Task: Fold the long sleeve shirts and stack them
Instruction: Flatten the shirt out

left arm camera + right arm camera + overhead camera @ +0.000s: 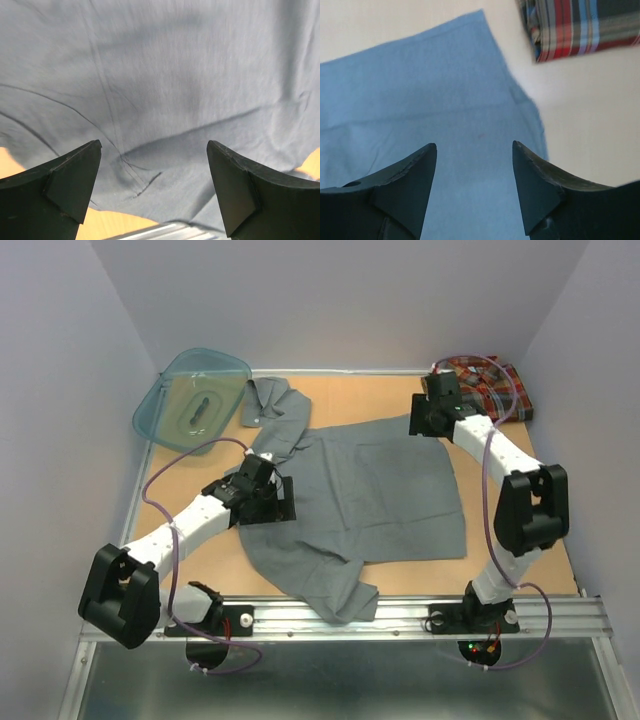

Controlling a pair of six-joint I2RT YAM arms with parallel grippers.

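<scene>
The grey long sleeve shirt (pixel 390 490) lies spread over the middle of the table, its collar (pixel 265 400) toward the left. The plaid long sleeve shirt (pixel 492 388) sits folded in the back right corner. My left gripper (pixel 283 498) hovers over the grey shirt's left side. In the left wrist view it (pixel 154 145) is open wide with nothing between its fingers, creased grey cloth (pixel 165 90) below. My right gripper (pixel 425 422) is over the shirt's back right corner. In the right wrist view it (pixel 474 145) is open and empty above the cloth (pixel 420 110), with the plaid shirt (pixel 575 25) beyond.
A teal plastic basin (pixel 195 398) leans in the back left corner. The grey shirt's front sleeve (pixel 340 595) reaches the metal rail (pixel 420 612) at the front edge. Bare wooden table (pixel 520 530) shows to the right of the shirt. White walls enclose the table.
</scene>
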